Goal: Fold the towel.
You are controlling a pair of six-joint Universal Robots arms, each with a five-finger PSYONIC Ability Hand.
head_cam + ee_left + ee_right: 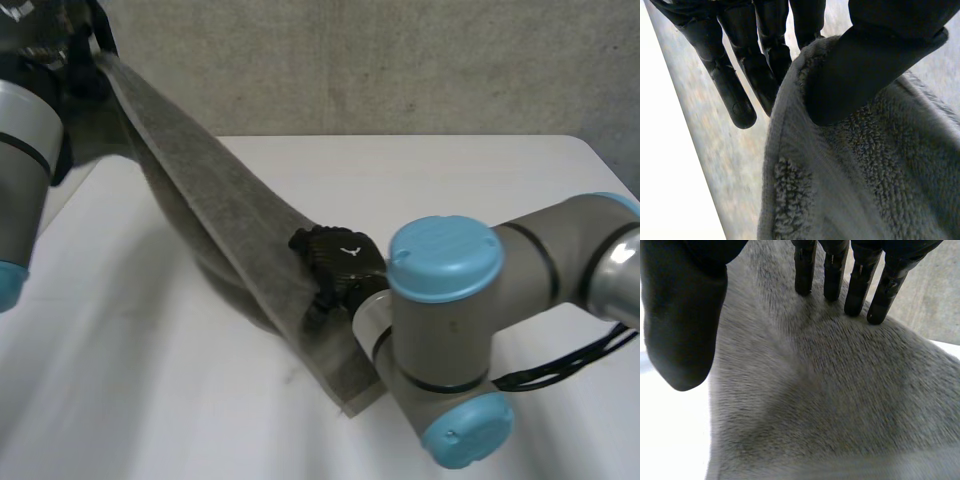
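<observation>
A grey towel [220,200] runs as a long taut band from the far left, high above the table, down to the middle front. My left hand [62,50] holds its raised end. In the left wrist view the thumb [865,75] pinches the towel's hemmed edge [790,165] against the fingers [735,95]. My right hand [335,262] lies on the towel's low end, near where it meets the table. In the right wrist view its fingers [832,270] are straight and rest on the towel [840,400], with the thumb [680,330] held apart over the cloth's edge.
The white table [460,180] spreads right and front of the towel, its edge at the far right. A grey wall [400,60] stands behind it. My right arm [450,320] crosses the table's right front.
</observation>
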